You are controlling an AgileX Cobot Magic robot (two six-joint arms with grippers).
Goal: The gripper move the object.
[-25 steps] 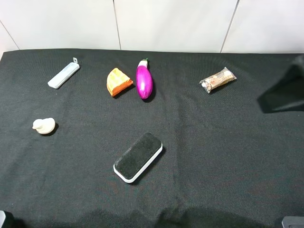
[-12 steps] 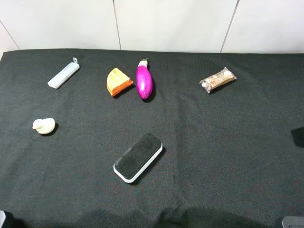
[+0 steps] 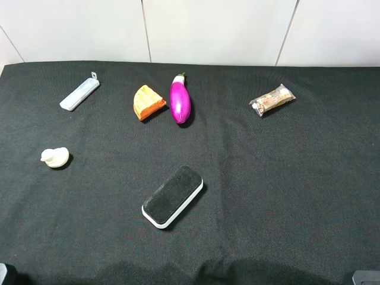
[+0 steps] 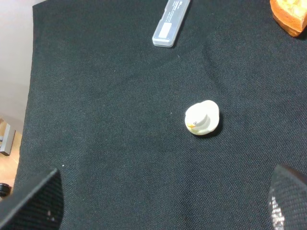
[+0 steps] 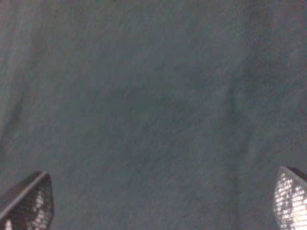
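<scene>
While eggplant (image 3: 180, 101) lies beside orange wedge (image 3: 148, 102), well apart from both spread grippers

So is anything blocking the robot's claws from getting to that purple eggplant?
Nothing visible does. The eggplant lies in the open on the black cloth, with the orange wedge close on one side. Neither gripper shows in the high view, so their exact paths cannot be judged.
</scene>
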